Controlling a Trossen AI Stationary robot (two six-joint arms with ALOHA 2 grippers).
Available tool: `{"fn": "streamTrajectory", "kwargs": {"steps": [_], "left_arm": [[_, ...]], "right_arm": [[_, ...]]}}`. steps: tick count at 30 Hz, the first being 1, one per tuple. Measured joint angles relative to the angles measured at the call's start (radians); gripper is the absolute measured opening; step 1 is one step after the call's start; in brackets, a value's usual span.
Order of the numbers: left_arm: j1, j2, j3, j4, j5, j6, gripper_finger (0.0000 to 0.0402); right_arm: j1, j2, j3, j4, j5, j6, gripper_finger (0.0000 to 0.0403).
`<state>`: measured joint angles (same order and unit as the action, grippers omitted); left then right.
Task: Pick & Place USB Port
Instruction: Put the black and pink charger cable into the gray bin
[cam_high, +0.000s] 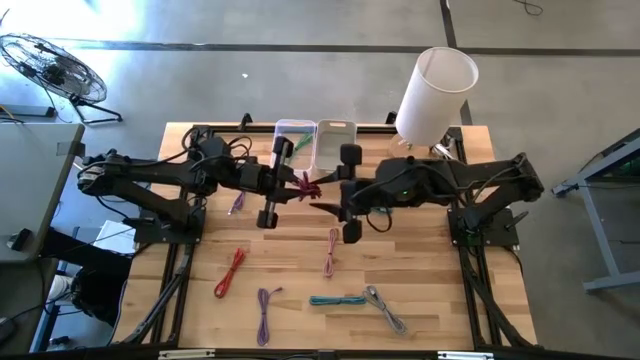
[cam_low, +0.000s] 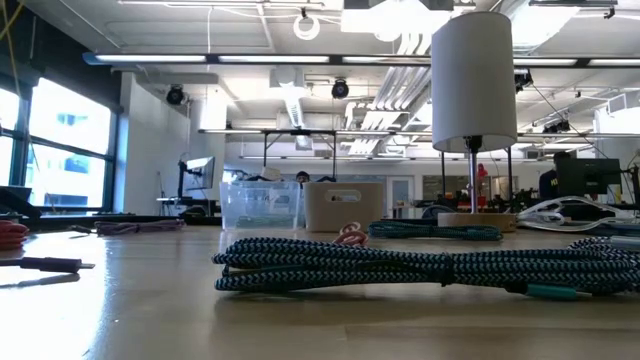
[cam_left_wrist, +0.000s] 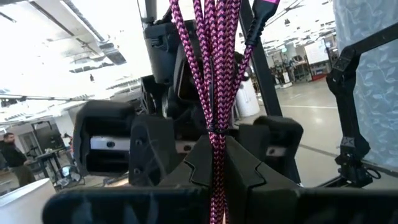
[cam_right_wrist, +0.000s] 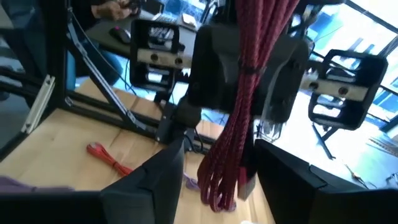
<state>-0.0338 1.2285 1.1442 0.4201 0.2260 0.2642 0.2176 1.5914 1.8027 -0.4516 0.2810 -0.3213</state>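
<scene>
A bundled magenta braided USB cable (cam_high: 307, 185) is held in the air over the middle of the table, between my two grippers. My left gripper (cam_left_wrist: 216, 163) is shut on it. My right gripper (cam_right_wrist: 214, 171) faces it from the table's right side, open, with one finger on either side of the bundle's lower loops (cam_right_wrist: 219, 180); no touch shows there. A clear bin (cam_high: 294, 138) and a grey bin (cam_high: 336, 140) stand at the far edge behind the grippers. My left gripper pinches the bundle between its two fingers close to the tie around its middle (cam_left_wrist: 215, 140). The fingers come about level from the table's left side and lie across the strands. The bundle stands roughly upright, lifted clear of the table, with its loops (cam_right_wrist: 214, 186) hanging below the hold.
Several more cables lie on the near half of the table: red (cam_high: 230, 272), purple (cam_high: 265, 312), teal (cam_high: 335, 299), grey (cam_high: 386, 309) and pink (cam_high: 331, 250). A tall white lamp (cam_high: 436, 90) stands at the far right corner. A fan (cam_high: 52, 68) stands on the floor at the left.
</scene>
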Motion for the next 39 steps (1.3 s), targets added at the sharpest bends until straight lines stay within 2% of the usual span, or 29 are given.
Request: {"fn": "streamTrajectory", "kwargs": {"steps": [6,12,15,19,23,31,35,39], "left_arm": [[0.001,0.000,0.000,-0.002,-0.011,0.000,0.0009],[0.001,0.000,0.000,-0.003,-0.014,0.001,0.0009],[0.001,0.000,0.000,-0.005,-0.025,0.018,0.0013],[0.002,0.000,0.000,-0.024,-0.034,0.074,0.0044],[0.001,0.000,0.000,-0.020,-0.028,0.061,0.0070],[0.001,-0.036,0.000,-0.039,0.032,0.042,0.0094],[0.000,-0.087,0.001,-0.142,0.040,0.050,0.0103],[0.001,-0.138,0.000,-0.298,0.013,0.053,0.0105]], "right_arm": [[-0.004,0.000,0.000,0.019,0.010,-0.007,0.0142],[-0.003,0.000,0.000,0.014,0.078,-0.013,0.0033],[-0.003,0.000,0.000,0.014,0.110,-0.018,0.0031],[-0.003,0.000,0.000,-0.017,0.134,0.003,0.0031],[0.009,0.000,0.000,-0.034,0.164,0.006,0.0031],[0.041,-0.028,0.000,-0.124,0.265,0.005,0.0031],[0.060,-0.062,0.000,-0.182,0.348,0.045,0.0031],[0.039,-0.084,0.000,-0.258,0.372,0.212,0.0031]]}}
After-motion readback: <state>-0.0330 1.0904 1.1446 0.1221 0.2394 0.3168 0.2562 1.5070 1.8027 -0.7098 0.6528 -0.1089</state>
